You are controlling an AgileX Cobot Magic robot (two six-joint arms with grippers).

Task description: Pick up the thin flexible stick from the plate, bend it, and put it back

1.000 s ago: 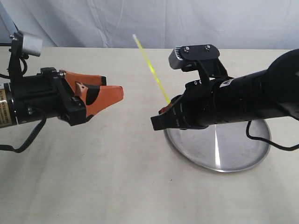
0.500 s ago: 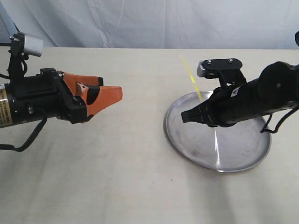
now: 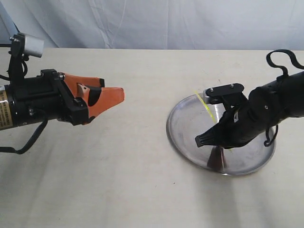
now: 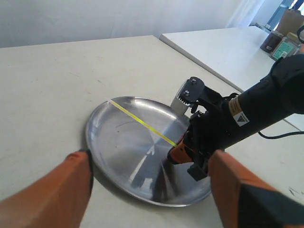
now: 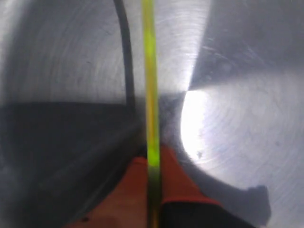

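Clamping one end of the thin flexible stick (image 4: 142,121) in my right pincer (image 3: 202,140), I hold it low over the plate (image 3: 183,126), its free end near the rim, ready for laying down. My left pincer (image 3: 111,96) hangs released, well apart.

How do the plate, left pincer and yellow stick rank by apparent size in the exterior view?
1. plate, largest.
2. left pincer, though nearness to the camera may inflate it.
3. yellow stick, thinnest, partly hidden behind the right arm.
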